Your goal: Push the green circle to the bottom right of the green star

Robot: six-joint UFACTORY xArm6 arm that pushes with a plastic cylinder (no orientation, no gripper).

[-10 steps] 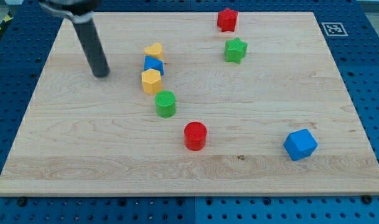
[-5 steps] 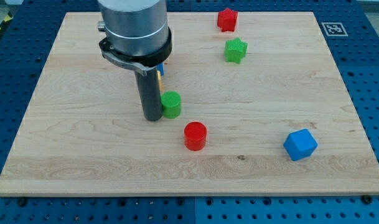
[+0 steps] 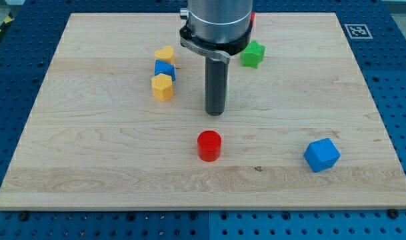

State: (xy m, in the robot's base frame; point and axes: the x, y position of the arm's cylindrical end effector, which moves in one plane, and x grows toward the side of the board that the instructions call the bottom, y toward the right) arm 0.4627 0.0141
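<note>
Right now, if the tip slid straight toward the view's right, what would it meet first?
Seemingly nothing: from my tip, the green star lies above that line, the blue block below it. The green circle is out of sight, perhaps behind the rod.

Pale, grained wooden board on a blue perforated bench; dark rod with my tip; bright green star; red cylinder; blue cube; yellow heart; blue block; yellow hexagon; black-and-white marker on the corner.
</note>
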